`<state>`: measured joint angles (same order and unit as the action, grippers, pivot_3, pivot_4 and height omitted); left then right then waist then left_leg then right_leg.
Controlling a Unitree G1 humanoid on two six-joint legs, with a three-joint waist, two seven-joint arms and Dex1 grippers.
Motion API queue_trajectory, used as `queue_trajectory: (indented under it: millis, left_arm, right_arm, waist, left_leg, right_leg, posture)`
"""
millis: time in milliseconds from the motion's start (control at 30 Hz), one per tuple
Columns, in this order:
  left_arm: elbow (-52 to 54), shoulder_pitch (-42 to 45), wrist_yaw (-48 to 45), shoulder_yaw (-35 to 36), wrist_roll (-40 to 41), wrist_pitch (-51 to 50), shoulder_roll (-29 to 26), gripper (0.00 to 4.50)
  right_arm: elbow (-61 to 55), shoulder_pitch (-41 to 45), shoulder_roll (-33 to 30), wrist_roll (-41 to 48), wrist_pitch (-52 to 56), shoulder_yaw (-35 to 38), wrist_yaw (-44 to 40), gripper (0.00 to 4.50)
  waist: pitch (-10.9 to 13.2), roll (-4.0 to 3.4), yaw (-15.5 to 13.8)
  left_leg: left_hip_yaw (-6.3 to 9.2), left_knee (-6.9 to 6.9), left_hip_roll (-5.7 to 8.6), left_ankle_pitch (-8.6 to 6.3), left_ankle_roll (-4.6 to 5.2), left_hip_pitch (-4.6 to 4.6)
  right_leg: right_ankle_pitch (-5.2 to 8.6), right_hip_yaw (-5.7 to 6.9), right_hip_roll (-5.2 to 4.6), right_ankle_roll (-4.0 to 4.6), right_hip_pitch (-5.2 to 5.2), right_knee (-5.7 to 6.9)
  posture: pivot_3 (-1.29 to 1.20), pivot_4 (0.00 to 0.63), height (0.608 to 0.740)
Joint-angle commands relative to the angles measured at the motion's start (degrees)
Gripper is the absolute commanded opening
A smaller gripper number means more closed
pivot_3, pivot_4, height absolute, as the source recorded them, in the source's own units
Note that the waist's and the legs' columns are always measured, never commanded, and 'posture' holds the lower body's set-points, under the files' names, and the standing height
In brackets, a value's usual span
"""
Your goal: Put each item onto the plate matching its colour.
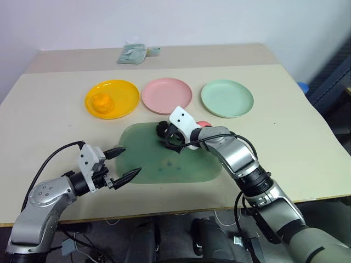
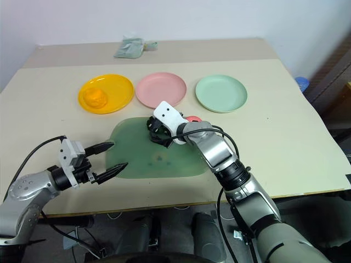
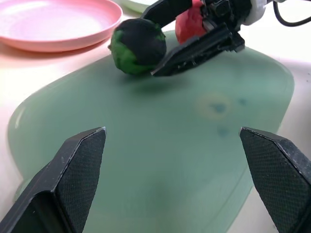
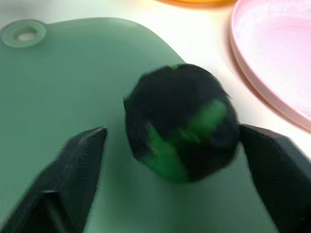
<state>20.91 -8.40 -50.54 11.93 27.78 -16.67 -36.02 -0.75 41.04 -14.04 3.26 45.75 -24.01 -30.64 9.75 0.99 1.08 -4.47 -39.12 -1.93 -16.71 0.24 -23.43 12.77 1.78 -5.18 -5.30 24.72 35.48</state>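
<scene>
Although 3 fruits must be sorted, we judge only 1 of the 3 placements done: the orange fruit [image 1: 102, 102] already sits in the yellow-orange plate [image 1: 125, 91], while the pink plate [image 1: 166, 95] and the mint green plate [image 1: 227, 98] hold nothing; the dark green-black ball [image 4: 181, 127] lies on the green mat [image 1: 164, 170] near the mat's far edge, just in front of the pink plate, and the red apple [image 1: 203, 124] sits close beside it, partly hidden behind the right arm, so we cannot tell whether it rests on the mat or just off it; we see the right claw [image 4: 172, 145] set around the ball, 1 finger on each side with a narrow gap showing at the left flank only in the right wrist view, so it is part-way spread and not yet gripping; the left claw [image 1: 124, 163] hangs released, fingers wide apart, over the near left corner of the mat and well apart from both fruits; 2 fruits are therefore left to move, the ball to the mint green plate and the apple to the pink one; as for the ball's heading, we find it nearly round, with no clear long axis and no end that points anywhere, only a green streak running slantwise across its dark skin; the tabletop [image 1: 49, 109] around the plates is flat and pale.
</scene>
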Motion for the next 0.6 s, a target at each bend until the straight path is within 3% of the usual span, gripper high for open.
queue_trajectory:
  millis: [33, 67, 367, 600]
  left_arm:
    - [0.65, -0.05, -0.12, -0.73, -0.51, 1.65, 0.23, 4.5]
    - [0.68, 0.0, -0.05, -0.77, -0.56, 1.65, 0.26, 4.5]
    - [0.69, 0.83, 0.51, 0.02, -0.29, 0.86, -0.4, 4.5]
    - [2.69, 1.02, 1.68, 0.61, 0.77, -0.83, -0.54, 4.5]
  right_arm:
    - [-2.02, 0.95, 0.87, -0.6, -1.25, 0.84, 0.32, 2.46]
    - [-2.36, 0.92, 0.98, -0.72, -1.29, 0.89, 0.38, 1.99]
    - [-4.86, 1.27, 1.19, -1.2, -3.55, 2.15, 0.59, 1.99]
    - [-6.78, 3.48, 0.72, 1.16, -5.14, 10.08, 1.9, 1.99]
  waist:
    - [0.0, 0.0, -0.01]
    - [0.0, 0.0, -0.01]
    - [0.01, -0.01, 0.0]
    - [0.01, -0.01, -0.1]
  left_leg:
    - [0.0, 0.0, 0.0, 0.0, 0.0, 0.0]
    - [0.0, 0.0, 0.0, 0.0, 0.0, 0.0]
    - [0.01, 0.0, -0.01, 0.0, 0.0, 0.0]
    - [0.01, 0.01, -0.01, 0.0, 0.0, -0.02]
  right_leg:
    - [0.0, 0.0, 0.0, 0.0, 0.0, 0.0]
    - [0.0, 0.0, 0.0, 0.0, 0.0, 0.0]
    - [0.0, 0.0, 0.0, 0.0, 0.01, 0.0]
    - [0.0, 0.0, 0.0, 0.0, 0.03, 0.0]
  posture:
    - [0.0, 0.15, 0.74]
    - [0.0, 0.15, 0.74]
    - [0.0, 0.15, 0.74]
    - [0.0, 0.15, 0.74]
